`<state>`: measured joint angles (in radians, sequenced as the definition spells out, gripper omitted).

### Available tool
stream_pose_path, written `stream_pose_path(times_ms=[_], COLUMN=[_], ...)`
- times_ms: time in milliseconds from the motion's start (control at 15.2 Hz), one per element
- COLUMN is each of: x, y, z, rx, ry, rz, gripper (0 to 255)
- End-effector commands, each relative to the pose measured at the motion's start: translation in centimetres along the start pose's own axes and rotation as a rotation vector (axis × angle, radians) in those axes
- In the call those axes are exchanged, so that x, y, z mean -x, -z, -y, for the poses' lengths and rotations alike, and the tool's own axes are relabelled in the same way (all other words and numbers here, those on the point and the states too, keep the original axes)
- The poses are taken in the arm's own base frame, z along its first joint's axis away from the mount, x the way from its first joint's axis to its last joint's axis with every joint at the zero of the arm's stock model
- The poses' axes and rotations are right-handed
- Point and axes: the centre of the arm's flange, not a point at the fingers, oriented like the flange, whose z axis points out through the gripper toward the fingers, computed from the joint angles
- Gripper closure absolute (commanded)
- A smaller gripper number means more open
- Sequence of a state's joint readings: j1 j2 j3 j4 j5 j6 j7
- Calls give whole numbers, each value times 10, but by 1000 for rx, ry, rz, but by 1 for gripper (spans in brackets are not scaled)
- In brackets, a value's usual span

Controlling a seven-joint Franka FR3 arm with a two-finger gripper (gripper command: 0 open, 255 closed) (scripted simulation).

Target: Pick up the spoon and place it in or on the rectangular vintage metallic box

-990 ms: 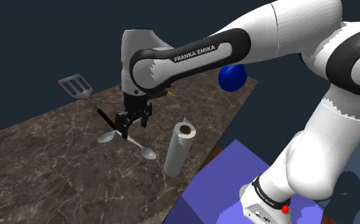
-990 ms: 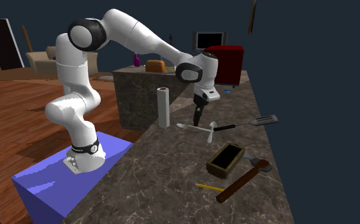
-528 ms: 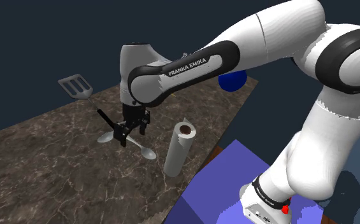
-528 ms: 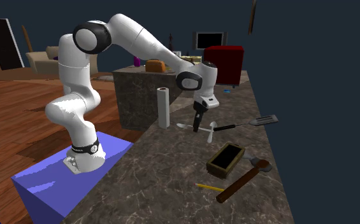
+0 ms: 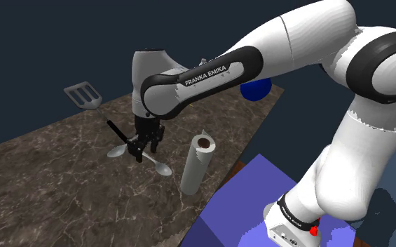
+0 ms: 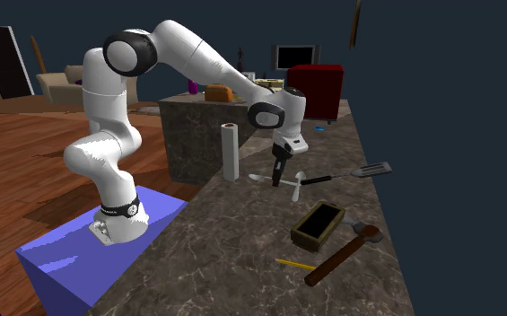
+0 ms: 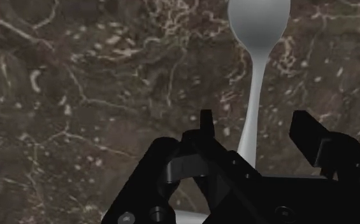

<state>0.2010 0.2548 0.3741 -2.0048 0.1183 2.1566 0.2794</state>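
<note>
The spoon [image 7: 255,83] lies flat on the dark marbled worktop [image 5: 49,175], near the upright paper roll [image 5: 198,165]. The arm comes straight down over it, so its handle runs through the gap between the two black fingers [image 7: 205,127]. The jaws are open, several times wider than the handle, with stone showing on either side of it, so nothing is gripped yet. They straddle the thin stem rather than the bowl, probably because the stem is the easier part to pinch. The box [image 6: 318,224], dark with a brownish rim, sits open-topped well apart from the spoon and near a hammer [image 6: 341,251], so the spoon could be lowered in from above.
</note>
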Motion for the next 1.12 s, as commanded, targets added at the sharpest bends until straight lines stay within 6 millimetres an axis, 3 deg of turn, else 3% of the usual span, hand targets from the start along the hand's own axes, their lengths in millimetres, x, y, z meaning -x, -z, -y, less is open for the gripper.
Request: stream_pose_path(times_ms=[0, 528, 1056], x=[0, 0, 6], y=[0, 0, 41], z=[0, 0, 6], rx=[0, 0, 0], ry=[0, 0, 0], rz=[0, 0, 0], gripper=[255, 255, 255])
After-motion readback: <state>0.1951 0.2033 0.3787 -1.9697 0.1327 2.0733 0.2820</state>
